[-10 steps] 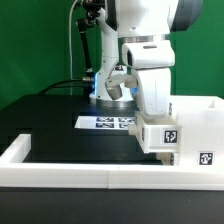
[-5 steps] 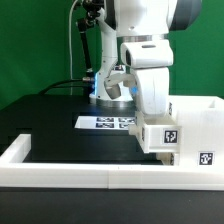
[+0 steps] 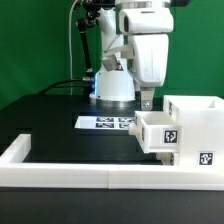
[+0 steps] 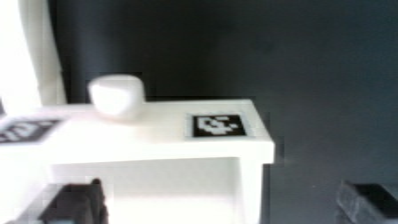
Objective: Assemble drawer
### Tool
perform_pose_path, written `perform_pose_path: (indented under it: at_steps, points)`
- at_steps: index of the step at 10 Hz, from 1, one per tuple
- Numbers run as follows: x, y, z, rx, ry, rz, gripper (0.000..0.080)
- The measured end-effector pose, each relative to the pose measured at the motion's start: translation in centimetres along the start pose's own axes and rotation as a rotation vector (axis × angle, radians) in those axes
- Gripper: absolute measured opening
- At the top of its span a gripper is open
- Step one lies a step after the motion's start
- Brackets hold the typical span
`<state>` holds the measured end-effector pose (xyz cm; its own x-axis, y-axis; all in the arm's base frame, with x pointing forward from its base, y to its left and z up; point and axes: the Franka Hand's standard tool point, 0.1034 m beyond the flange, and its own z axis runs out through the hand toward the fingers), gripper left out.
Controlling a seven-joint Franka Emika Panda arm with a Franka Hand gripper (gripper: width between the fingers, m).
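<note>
Gripper hangs above the small tray, not touching it, fingers spread apart with nothing between them. Tray sits partly out of the drawer shell, tag facing out. Shell stands just inside the border rail, near the marker board.

white drawer with black-and-white tags, black table
</note>
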<state>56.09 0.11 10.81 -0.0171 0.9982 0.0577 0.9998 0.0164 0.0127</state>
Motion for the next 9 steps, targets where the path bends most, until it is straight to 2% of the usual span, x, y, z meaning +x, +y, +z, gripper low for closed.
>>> perform_pose_path:
  at_steps: [2,3,4,6,7,9]
  points:
    - [-1.1,1.6,-1.7,0.021,-0.005,0.001,0.0649]
    - [-2.3,3.2,-1.5,0.027,0.000,0.007,0.0649]
    - [-3.2,3.9,-0.2,0.033,0.008,0.024,0.0649]
    - [-4.0,5.1,1.5,0.037,0.025,0.013,0.0649]
    - [-4.3,5.1,2.2,0.043,0.028,0.009,0.0649]
    - [-4.6,5.0,2.2,0.044,0.030,0.014,0.0649]
